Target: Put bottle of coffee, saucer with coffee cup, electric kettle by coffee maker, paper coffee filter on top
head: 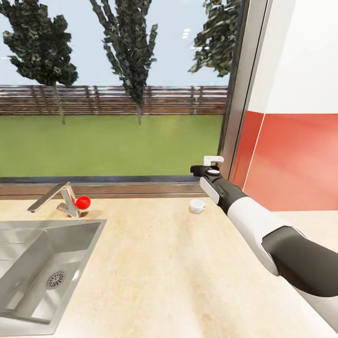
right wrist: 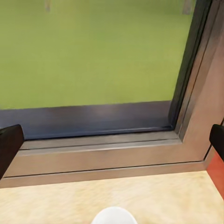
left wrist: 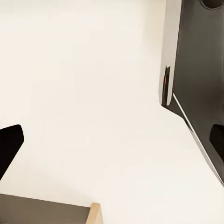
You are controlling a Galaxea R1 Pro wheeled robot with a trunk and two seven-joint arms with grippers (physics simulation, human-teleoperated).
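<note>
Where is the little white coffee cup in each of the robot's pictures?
Head view: the coffee cup sits on the countertop, right of the middle, just in front of the right hand.
Right wrist view: its white rim peeks in at the bottom edge.
Left wrist view: not in it.
Shared landmark: the window sill behind the cup.
</note>
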